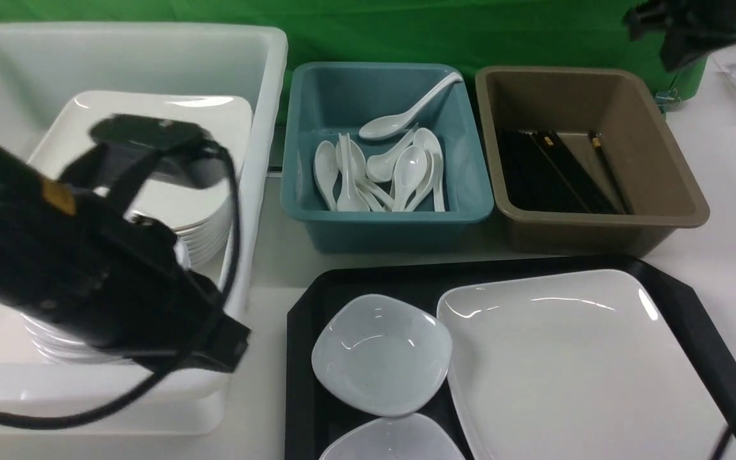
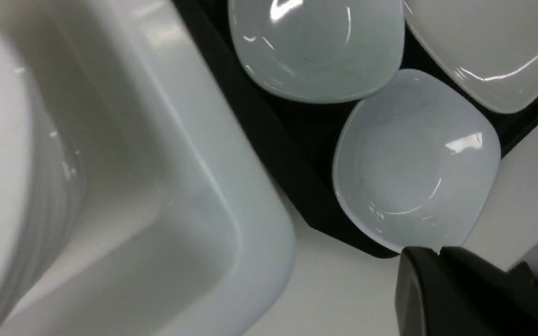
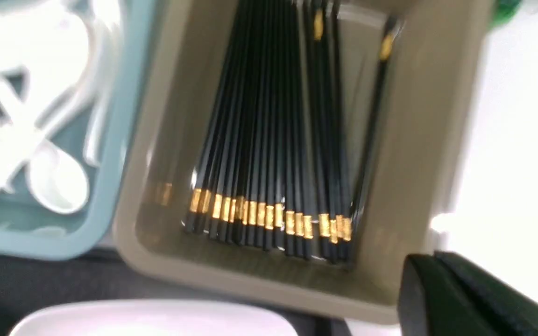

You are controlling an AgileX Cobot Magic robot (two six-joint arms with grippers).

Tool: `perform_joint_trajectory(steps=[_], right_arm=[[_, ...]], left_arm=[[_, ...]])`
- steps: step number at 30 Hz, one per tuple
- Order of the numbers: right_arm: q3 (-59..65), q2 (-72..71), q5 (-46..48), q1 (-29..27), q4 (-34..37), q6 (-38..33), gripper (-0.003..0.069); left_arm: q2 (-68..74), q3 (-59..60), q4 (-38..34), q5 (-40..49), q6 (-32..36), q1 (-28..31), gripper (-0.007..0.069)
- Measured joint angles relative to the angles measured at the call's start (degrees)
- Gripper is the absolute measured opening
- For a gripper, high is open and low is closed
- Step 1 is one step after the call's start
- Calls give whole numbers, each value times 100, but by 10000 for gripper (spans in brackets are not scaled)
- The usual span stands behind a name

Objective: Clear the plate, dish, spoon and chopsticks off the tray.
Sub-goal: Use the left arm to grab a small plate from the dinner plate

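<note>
You've got the plate (image 1: 579, 364), glossy white rounded square, on the tray (image 1: 301, 383) at its 3 o'clock. Your left fingers (image 2: 460, 294) are shut; right fingers (image 3: 460, 298): can't tell opening. Both are empty.

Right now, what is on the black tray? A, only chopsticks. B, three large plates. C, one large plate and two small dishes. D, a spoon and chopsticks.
C: the tray holds the plate beside two small dishes, and nothing else shows on its visible part.
</note>
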Motion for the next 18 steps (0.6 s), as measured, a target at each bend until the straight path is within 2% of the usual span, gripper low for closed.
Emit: perform_joint_trajectory(steps=[5, 6, 7, 10, 13, 16, 18], right_arm=[[993, -1204, 0, 0, 296, -112, 16], [1570, -1711, 0, 0, 539, -230, 16], [1636, -1768, 0, 0, 576, -243, 16], [2885, -2773, -19, 0, 1266, -494, 16], [3530, -3292, -66, 0, 1523, -574, 16], [4317, -3982, -222, 0, 1682, -635, 16], [4735, -4449, -321, 0, 1710, -644, 16]], left_arm=[[784, -85, 392, -98, -300, -795, 8], [1121, -145, 500, -192, -413, -1038, 8], [1158, -151, 510, -204, -413, -1038, 8], [1762, -278, 563, -420, -498, -1259, 14], [2045, -330, 619, -606, -485, -1316, 31], [2394, -342, 725, -919, -473, -1333, 91], [2604, -381, 867, -1073, -473, -1333, 169]])
